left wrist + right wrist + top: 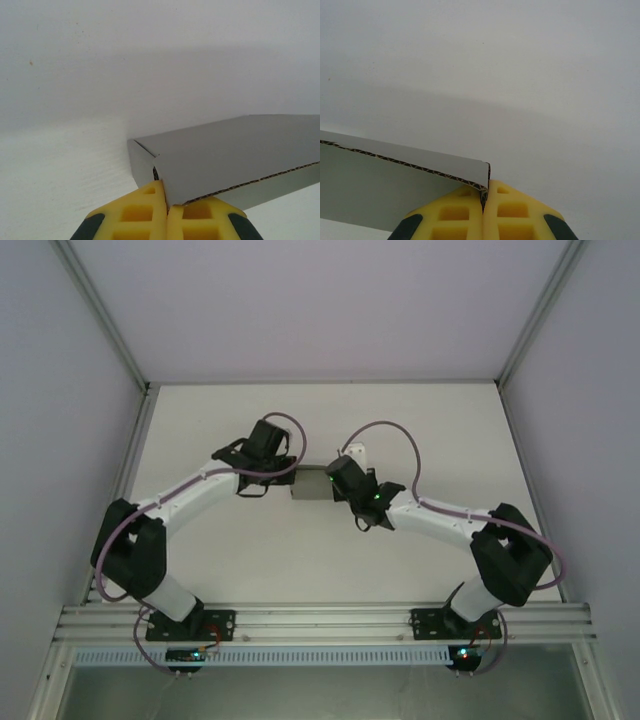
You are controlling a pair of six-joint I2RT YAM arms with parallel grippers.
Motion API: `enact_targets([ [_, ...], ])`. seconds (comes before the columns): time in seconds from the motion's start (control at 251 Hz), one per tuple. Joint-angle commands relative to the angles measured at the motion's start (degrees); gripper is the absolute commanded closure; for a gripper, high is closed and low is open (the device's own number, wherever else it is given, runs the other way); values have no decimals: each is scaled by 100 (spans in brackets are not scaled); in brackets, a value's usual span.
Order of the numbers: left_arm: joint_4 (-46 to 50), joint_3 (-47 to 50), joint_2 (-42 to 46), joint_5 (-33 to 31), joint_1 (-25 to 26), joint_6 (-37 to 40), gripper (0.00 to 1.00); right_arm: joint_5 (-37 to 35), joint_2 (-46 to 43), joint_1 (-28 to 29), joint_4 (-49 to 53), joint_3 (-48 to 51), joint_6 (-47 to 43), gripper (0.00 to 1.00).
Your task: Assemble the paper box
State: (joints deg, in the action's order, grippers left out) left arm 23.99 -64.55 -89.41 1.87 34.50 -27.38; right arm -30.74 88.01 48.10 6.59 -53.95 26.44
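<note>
matt grey corrugated-card paper box point(225, 155), smooth matt white table point(60, 165)

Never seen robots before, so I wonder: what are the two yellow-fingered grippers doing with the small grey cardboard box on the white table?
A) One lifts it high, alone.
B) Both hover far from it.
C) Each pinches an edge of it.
C: the left gripper is shut on an edge of the small grey cardboard box, and the right gripper is shut on a corner of its card.

I'm seeing paper box point(311, 486) lying on table point(320, 560) | left gripper point(167, 210) sitting at its left | right gripper point(483, 200) at its right
</note>
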Motion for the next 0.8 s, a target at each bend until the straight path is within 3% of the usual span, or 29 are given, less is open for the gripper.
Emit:
enact_targets([
  [0.0, 560, 637, -296, 243, 223, -381, 100, 199, 173, 121, 577, 475, 51, 100],
  [0.2, -190, 1410, -301, 294, 312, -441, 100, 221, 259, 220, 91, 894, -144, 100],
  [0.459, -520, 1803, -270, 398, 320, -446, 100, 1018, 64, 160, -16, 1187, -142, 100],
  [0.67, -348, 1587, -249, 288, 329, -274, 100, 1763, -181, -213, 272, 759, -424, 70],
  [0.794, -188, 1406, -269, 268, 335, -110, 100, 1984, -356, -360, 441, 411, -487, 59],
])
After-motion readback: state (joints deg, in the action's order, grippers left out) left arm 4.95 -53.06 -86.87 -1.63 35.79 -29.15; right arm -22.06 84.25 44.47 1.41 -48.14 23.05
